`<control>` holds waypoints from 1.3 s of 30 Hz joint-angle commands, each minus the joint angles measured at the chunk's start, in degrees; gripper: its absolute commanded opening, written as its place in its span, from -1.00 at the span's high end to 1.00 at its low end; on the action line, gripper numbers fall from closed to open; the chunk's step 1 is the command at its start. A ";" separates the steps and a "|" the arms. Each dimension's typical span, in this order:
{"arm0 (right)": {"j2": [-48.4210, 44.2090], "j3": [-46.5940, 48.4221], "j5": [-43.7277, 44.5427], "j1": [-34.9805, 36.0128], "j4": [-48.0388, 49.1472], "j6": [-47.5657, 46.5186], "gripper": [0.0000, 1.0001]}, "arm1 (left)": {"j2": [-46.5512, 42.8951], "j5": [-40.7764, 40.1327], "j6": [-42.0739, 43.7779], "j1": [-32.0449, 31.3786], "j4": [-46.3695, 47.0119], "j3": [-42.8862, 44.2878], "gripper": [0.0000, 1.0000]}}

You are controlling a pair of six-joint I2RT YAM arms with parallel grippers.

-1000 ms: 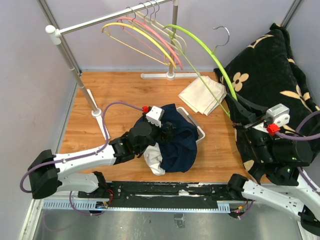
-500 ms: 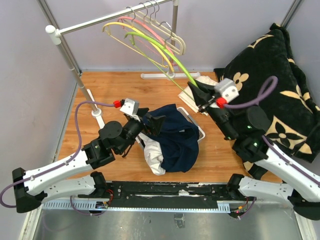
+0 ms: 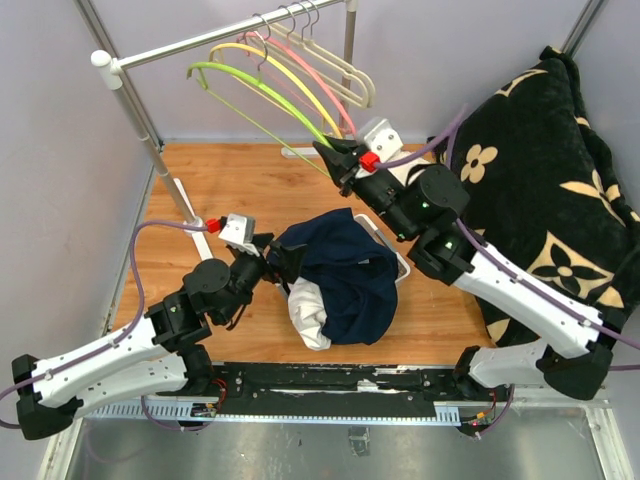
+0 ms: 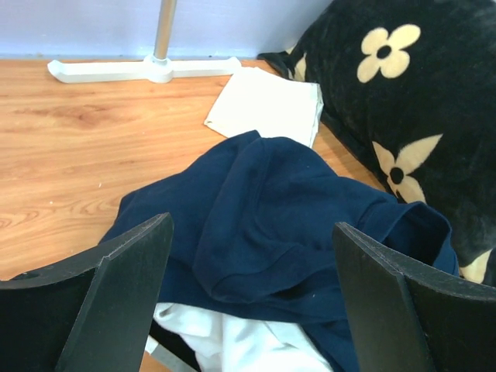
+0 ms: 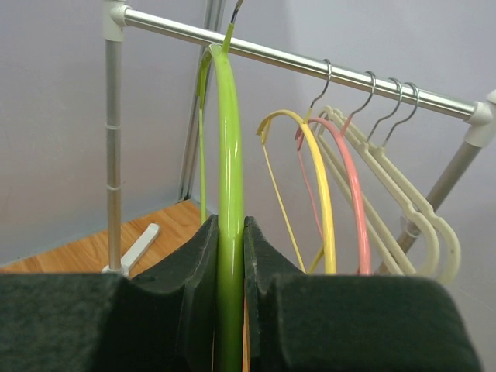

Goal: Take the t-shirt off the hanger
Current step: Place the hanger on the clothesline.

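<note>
- Top external view: the navy t-shirt (image 3: pixel 345 275) lies heaped over a white bin (image 3: pixel 398 262) at the middle of the tabletop (image 3: pixel 250 190), fully off the green hanger (image 3: pixel 255 88).
- The right claw (image 3: pixel 335 160) is raised toward the rail (image 3: pixel 220 38) and clamps the lower end of the bare green hanger.
- The left claw (image 3: pixel 280 258) sits just beside the left edge of the t-shirt.
- Left wrist view: the left claw (image 4: pixel 252 225) is spread wide with nothing between its fingers. The t-shirt (image 4: pixel 279 209) lies ahead of it, over a white garment (image 4: pixel 232 341).
- A white cloth (image 4: pixel 267 105) and a black cushion (image 4: pixel 403 101) lie beyond the t-shirt.
- Right wrist view: the right claw (image 5: pixel 230 232) is nearly closed, pinching the green hanger (image 5: pixel 229 139) between its pads.
- The hook reaches the rail (image 5: pixel 310 66) at the top edge. Whether it is seated cannot be determined.
- Hazard: if the claw releases before the hook seats, the hanger is likely to drop onto the tabletop.
- Hazard: a sideways swing may strike the other hangers (image 5: pixel 349 194) and knock them along the rail.
- Hazard: a forward move of the open left claw may snag the t-shirt and pull it off the bin.
</note>
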 commanded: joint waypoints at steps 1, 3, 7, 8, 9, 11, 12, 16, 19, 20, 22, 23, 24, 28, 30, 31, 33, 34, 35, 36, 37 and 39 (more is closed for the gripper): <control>4.73 5.76 -3.41 -1.93 6.07 3.38 0.99 | -3.90 -3.21 -1.48 0.23 -1.83 -1.00 -0.76; 8.01 7.50 -4.48 -2.87 7.17 4.24 0.99 | -5.01 -3.76 -1.34 0.24 -2.47 -1.09 -0.76; 12.00 9.71 -5.76 -5.10 9.85 6.29 0.99 | -6.43 -4.01 -1.21 0.24 -3.60 -1.09 -0.76; 12.84 10.15 -5.98 -5.54 10.33 6.84 0.99 | -6.65 -4.07 -1.22 0.24 -3.80 -1.14 -0.77; 13.56 10.83 -6.06 -5.99 10.55 7.06 0.99 | -6.81 -4.13 -1.22 0.28 -3.96 -1.15 -0.76; 15.09 12.17 -6.47 -6.86 10.51 7.48 0.99 | -7.02 -4.09 -1.23 0.20 -4.25 -1.20 -0.76; 15.73 12.77 -6.65 -7.26 10.52 7.66 0.99 | -7.09 -4.22 -1.24 0.19 -4.36 -1.20 -0.76; 17.95 14.78 -7.55 -8.89 10.61 8.53 0.99 | -7.44 -4.62 -1.08 0.22 -4.48 -1.40 -0.76; 19.25 15.93 -8.07 -9.89 10.69 9.28 0.99 | -7.73 -4.99 -0.96 0.24 -4.65 -1.44 -0.76; 19.67 16.30 -8.19 -10.15 10.70 9.50 0.99 | -7.82 -5.06 -0.96 0.23 -4.67 -1.49 -0.77; 20.75 17.18 -8.49 -10.68 10.63 9.94 0.99 | -8.00 -5.23 -0.96 0.20 -4.94 -1.49 -0.76; 21.32 17.69 -8.64 -10.95 10.61 10.13 0.99 | -8.08 -5.33 -0.92 0.21 -5.06 -1.49 -0.76; 21.93 18.07 -8.84 -11.11 10.63 10.37 0.99 | -8.25 -5.43 -0.96 0.24 -5.11 -1.45 -0.76; 24.44 19.97 -9.46 -11.98 10.61 11.58 0.99 | -8.63 -5.63 -0.92 0.27 -5.58 -1.35 -0.77; 25.71 21.02 -9.81 -12.50 10.67 12.39 0.99 | -8.55 -5.64 -0.87 0.23 -5.93 -1.17 -0.77; 26.40 21.46 -9.87 -12.62 10.59 12.95 0.99 | -8.54 -5.70 -0.83 0.27 -6.15 -1.07 -0.77; 27.46 22.26 -10.10 -13.04 10.56 13.70 0.99 | -8.46 -5.80 -0.87 0.25 -6.34 -0.96 -0.78; 27.97 22.65 -10.21 -13.17 10.60 14.05 0.99 | -8.53 -5.89 -0.92 0.24 -6.44 -0.93 -0.77; 28.42 22.88 -10.30 -13.32 10.61 14.28 0.99 | -8.50 -5.94 -0.96 0.26 -6.47 -0.94 -0.77; 28.82 23.23 -10.40 -13.46 10.61 14.46 0.99 | -8.52 -6.03 -0.96 0.31 -6.41 -0.89 -0.77; 29.18 23.38 -10.41 -13.62 10.56 14.68 0.99 | -8.62 -6.11 -0.96 0.31 -6.44 -1.03 -0.77; 29.64 23.45 -10.57 -13.88 10.40 15.20 0.99 | -8.62 -6.24 -0.96 0.28 -6.50 -0.98 -0.77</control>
